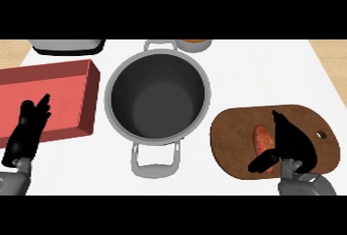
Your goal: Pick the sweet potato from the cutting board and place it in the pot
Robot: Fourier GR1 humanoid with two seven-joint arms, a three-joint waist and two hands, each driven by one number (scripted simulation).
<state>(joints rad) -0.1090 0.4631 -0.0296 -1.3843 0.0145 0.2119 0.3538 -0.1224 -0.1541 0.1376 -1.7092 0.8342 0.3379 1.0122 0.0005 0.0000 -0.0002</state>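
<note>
An orange sweet potato (261,139) lies on the round brown cutting board (234,128) at the right. My right hand (293,142) is over the board, its straight fingers along the potato's right side and the thumb curled by its near end. It hides part of the potato. The grey pot (157,98) stands at the centre with nothing inside, one handle toward me and one at the far side. My left hand (27,131) rests open at the left, fingers pointing up over the red tray.
A red tray (58,89) lies left of the pot. A grey and black object (66,46) sits at the far left edge, and a small bowl (194,43) with orange contents behind the pot. The white counter ends in wood at both sides.
</note>
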